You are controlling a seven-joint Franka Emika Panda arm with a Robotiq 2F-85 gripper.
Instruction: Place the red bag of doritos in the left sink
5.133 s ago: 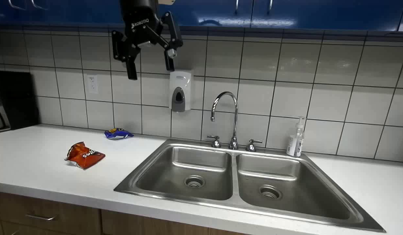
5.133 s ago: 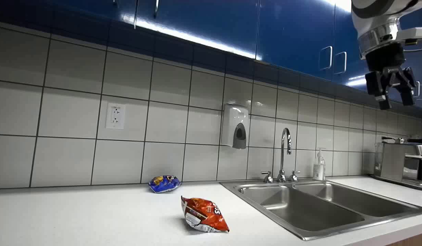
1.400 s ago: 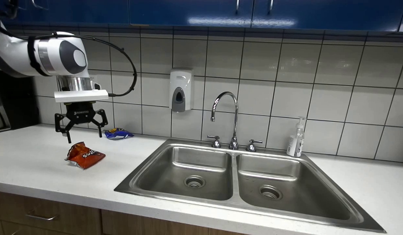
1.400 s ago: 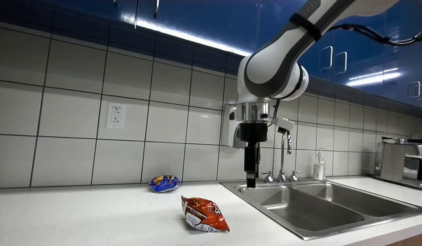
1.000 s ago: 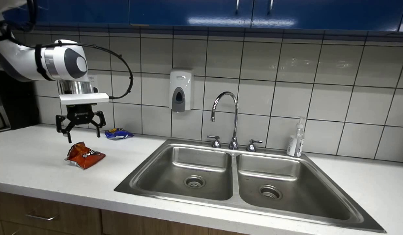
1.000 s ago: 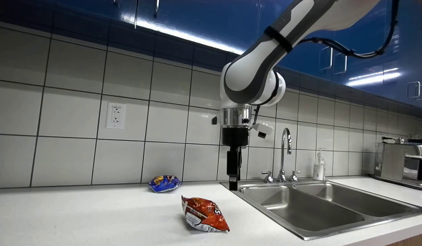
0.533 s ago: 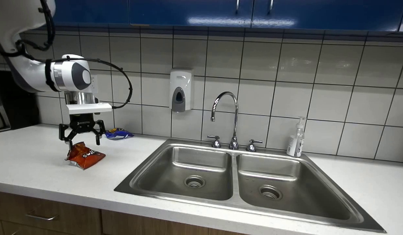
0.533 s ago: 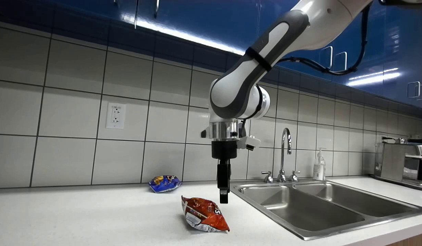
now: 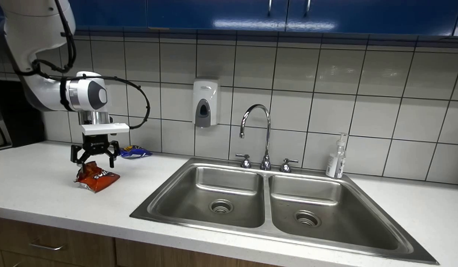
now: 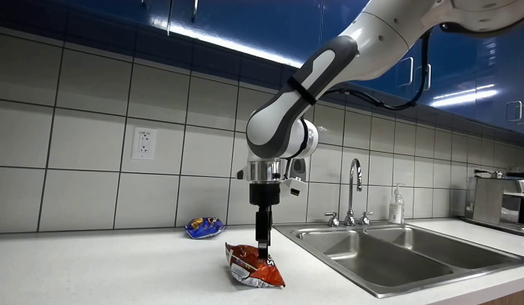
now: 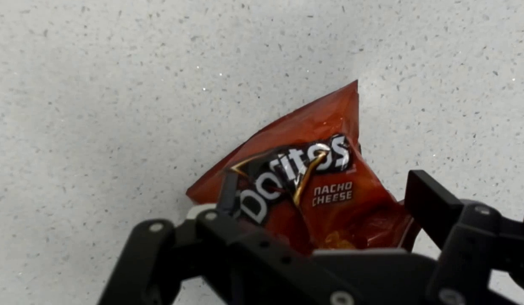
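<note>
The red bag of doritos [image 9: 100, 180] lies crumpled on the white counter, left of the sink. It also shows in an exterior view [image 10: 266, 275] and in the wrist view [image 11: 300, 127], its Doritos print facing up. My gripper [image 9: 98, 167] points straight down over the bag and is open. In the wrist view the fingers [image 11: 323, 186] stand apart at either side of the bag, one overlapping its left part, the other at its right edge. Whether they touch it I cannot tell. The left sink [image 9: 184, 207] is a bare steel basin with a round drain; it also shows in an exterior view [image 10: 376, 258].
A small blue bag [image 9: 135, 151] lies behind the gripper near the tiled wall. A chrome faucet [image 9: 268, 137] rises behind the sink. The right basin [image 9: 347, 222] adjoins the left one. A soap dispenser [image 9: 206, 102] hangs on the wall, and a pump bottle [image 9: 335, 161] stands behind the right basin.
My open gripper has come down from high above the counter to the red bag, lowering further in the last second. The red bag has not visibly moved.
</note>
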